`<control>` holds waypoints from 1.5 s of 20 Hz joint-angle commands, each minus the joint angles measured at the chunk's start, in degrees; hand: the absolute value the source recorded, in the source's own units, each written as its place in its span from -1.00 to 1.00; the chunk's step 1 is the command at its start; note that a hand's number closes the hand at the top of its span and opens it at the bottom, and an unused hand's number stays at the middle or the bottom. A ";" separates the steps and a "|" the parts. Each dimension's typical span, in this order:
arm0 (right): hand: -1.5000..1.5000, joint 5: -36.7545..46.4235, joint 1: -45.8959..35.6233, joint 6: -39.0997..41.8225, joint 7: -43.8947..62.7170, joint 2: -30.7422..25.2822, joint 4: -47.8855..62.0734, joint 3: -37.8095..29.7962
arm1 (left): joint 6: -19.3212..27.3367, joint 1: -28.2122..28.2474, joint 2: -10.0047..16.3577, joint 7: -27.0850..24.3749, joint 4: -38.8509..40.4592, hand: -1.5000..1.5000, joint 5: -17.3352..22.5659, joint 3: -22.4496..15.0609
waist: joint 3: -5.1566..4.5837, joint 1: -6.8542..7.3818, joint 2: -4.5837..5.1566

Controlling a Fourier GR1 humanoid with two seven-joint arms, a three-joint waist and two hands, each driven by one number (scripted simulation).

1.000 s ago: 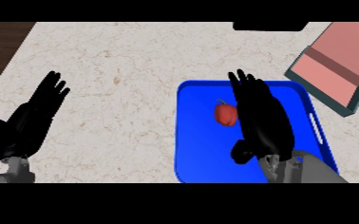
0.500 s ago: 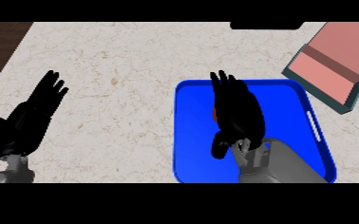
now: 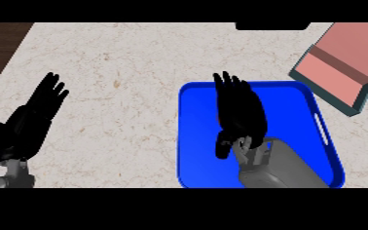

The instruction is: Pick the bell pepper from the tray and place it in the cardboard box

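Observation:
The blue tray [image 3: 195, 161] lies on the counter at the lower right. My right hand [image 3: 241, 111] is spread flat over the tray's middle, fingers straight and pointing away from me, open. It lies over the spot where the red bell pepper was, and the pepper is hidden beneath it. The cardboard box [image 3: 336, 70], pinkish inside with a dark rim, sits at the right edge beyond the tray's far right corner. At the left edge my left hand [image 3: 34, 114] rests open on the counter, fingers up, far from the tray.
A dark object [image 3: 273, 26] sits at the counter's far edge, above the tray. The pale stone counter [image 3: 122, 78] stretches between my two hands. A dark wooden strip [image 3: 10, 39] shows at the far left corner.
My right hand has slid left across the tray and now covers the bell pepper, which showed beside it a second ago. The left hand has stayed put.

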 commanded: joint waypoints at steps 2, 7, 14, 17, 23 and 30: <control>-1.00 3.01 2.11 5.45 6.49 2.34 -2.85 0.42 | -1.27 0.53 0.12 -0.64 0.54 0.00 -0.30 1.73 | 0.02 -0.13 -0.01; -1.00 9.00 -1.45 4.07 4.92 7.54 5.14 1.55 | -0.47 0.21 -1.00 1.24 -0.91 0.00 -1.12 0.85 | 0.01 0.22 0.09; -1.00 11.38 -0.89 5.26 0.92 7.97 10.76 -2.57 | -1.03 1.09 -1.51 1.25 -2.20 0.00 -1.96 1.12 | 0.02 0.17 0.11; -1.00 10.47 -0.70 4.84 3.66 8.74 10.09 -0.99 | -1.40 -2.44 -1.58 2.41 0.18 0.00 -0.89 2.09 | 0.02 0.03 0.12; -1.00 11.71 -1.97 8.06 4.43 8.79 10.81 -3.95 | -1.86 -0.03 -3.08 -0.39 0.36 0.00 -2.72 1.52 | 0.00 0.06 0.10; -1.00 11.41 -3.00 4.72 3.91 8.80 17.35 -2.69 | -0.65 0.31 -4.18 3.69 -3.75 0.00 -4.00 -0.06 | 0.03 0.48 0.14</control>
